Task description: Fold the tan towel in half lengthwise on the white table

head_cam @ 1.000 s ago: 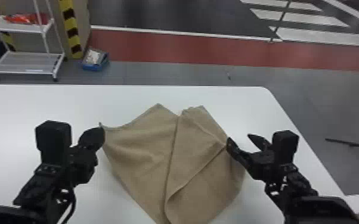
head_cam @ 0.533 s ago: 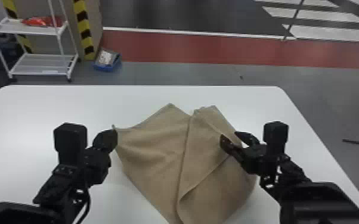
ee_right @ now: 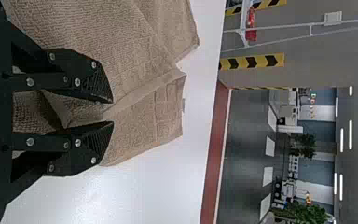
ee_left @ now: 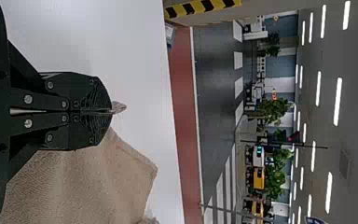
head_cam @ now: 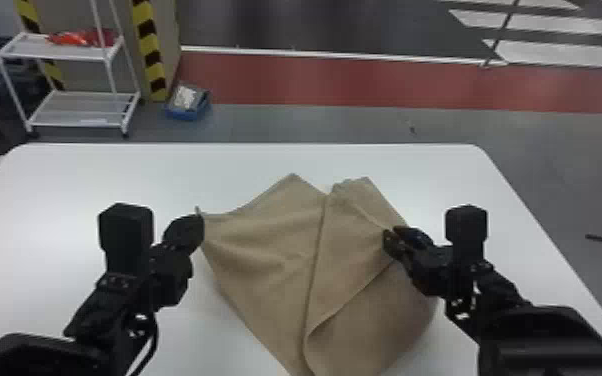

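The tan towel (head_cam: 265, 250) lies on the white table (head_cam: 245, 165) with its right part folded over in a slanting flap. At the towel's left corner is my left gripper (head_cam: 199, 227); in the left wrist view that gripper (ee_left: 112, 111) is shut on the corner, a small tip poking out beyond the fingers. My right gripper (head_cam: 394, 237) is over the towel's right side. In the right wrist view the right gripper (ee_right: 112, 112) is closing, only a little open, with a raised fold of the towel (ee_right: 144, 42) between and behind its fingers.
Beyond the table's far edge stand a white wire shelf (head_cam: 85, 95) with red items and a blue box (head_cam: 187, 107) on the floor. Bare tabletop lies left of my left arm and along the far side.
The head view has shifted, so the scene sits farther right. My right gripper has moved left onto the towel, its fingers closer together than before. My left gripper still holds the corner.
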{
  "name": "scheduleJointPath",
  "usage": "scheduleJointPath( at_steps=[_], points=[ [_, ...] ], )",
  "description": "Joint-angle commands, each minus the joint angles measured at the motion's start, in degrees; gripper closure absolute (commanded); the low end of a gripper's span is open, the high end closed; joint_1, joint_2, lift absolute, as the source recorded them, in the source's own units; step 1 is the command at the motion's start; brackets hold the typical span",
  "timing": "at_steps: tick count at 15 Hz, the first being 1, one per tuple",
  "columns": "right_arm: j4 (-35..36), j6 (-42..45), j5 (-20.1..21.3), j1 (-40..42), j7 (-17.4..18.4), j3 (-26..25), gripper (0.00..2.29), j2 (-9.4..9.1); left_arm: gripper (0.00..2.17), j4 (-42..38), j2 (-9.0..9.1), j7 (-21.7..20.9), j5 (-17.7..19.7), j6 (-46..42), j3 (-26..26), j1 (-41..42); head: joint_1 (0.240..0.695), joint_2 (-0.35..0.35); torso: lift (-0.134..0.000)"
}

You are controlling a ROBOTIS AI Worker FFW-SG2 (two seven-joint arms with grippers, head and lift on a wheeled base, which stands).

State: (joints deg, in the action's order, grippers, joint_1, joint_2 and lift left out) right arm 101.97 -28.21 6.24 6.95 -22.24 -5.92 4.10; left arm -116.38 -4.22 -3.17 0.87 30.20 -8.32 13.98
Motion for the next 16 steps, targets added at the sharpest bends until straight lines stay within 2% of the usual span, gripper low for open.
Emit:
scheduleJointPath(
  at_steps=[1,2,3,4,5,6,7,8,12,13,16],
  points=[
    [0.9,1.0,-0.4,0.3,0.0,-0.3,1.3,0.04,1.53,0.0,0.0,0.0,0.0,0.0,0.2,-0.1,0.695,-0.108,-0.123],
    [0.9,1.2,-0.4,0.1,-0.6,-0.5,1.34,0.12,1.56,0.0,0.0,-0.1,0.0,0.0,0.6,-0.1,0.695,-0.108,-0.123],
    [0.8,0.7,-0.4,-0.3,-1.1,-0.9,1.58,0.12,1.63,-0.1,0.0,-0.2,0.1,0.0,0.9,0.0,0.695,-0.107,-0.123],
    [0.8,0.7,-0.3,-0.4,-1.1,-1.3,1.6,0.12,1.62,-0.1,0.0,-0.2,0.1,0.2,1.0,0.0,0.695,-0.105,-0.123],
    [0.8,0.5,-0.5,-0.4,-1.4,-1.2,1.46,0.21,1.62,-0.1,0.0,-0.1,0.1,0.2,1.0,-0.1,0.695,-0.103,-0.123],
    [0.9,0.8,-0.5,-0.4,-1.5,-1.0,0.83,0.21,1.62,0.0,0.0,-0.2,0.0,0.2,0.8,-0.3,0.695,-0.103,-0.123],
    [0.9,0.7,-0.4,-0.3,-1.5,-0.8,0.36,0.21,1.62,0.0,0.0,-0.2,-0.1,0.2,0.8,-0.4,0.695,-0.104,-0.123],
    [0.8,0.3,0.0,-0.3,-1.6,-0.8,0.33,0.21,1.62,0.0,0.0,-0.2,-0.1,0.2,0.6,-0.4,0.695,-0.104,-0.123],
    [0.3,-1.1,0.8,0.3,-1.7,-1.2,0.34,0.3,1.62,0.1,0.0,-0.2,-0.3,0.2,0.7,-0.4,0.695,-0.106,-0.123],
    [0.2,-1.5,1.0,0.3,-1.7,-1.3,0.4,0.39,1.62,0.1,0.0,-0.3,-0.3,0.4,0.7,-0.4,0.695,-0.107,-0.123],
    [-0.3,-2.9,0.5,-0.1,-4.0,-1.4,0.77,0.56,1.63,0.2,0.0,-0.3,-0.3,0.2,0.6,-0.4,0.695,-0.113,-0.123]
  ],
)
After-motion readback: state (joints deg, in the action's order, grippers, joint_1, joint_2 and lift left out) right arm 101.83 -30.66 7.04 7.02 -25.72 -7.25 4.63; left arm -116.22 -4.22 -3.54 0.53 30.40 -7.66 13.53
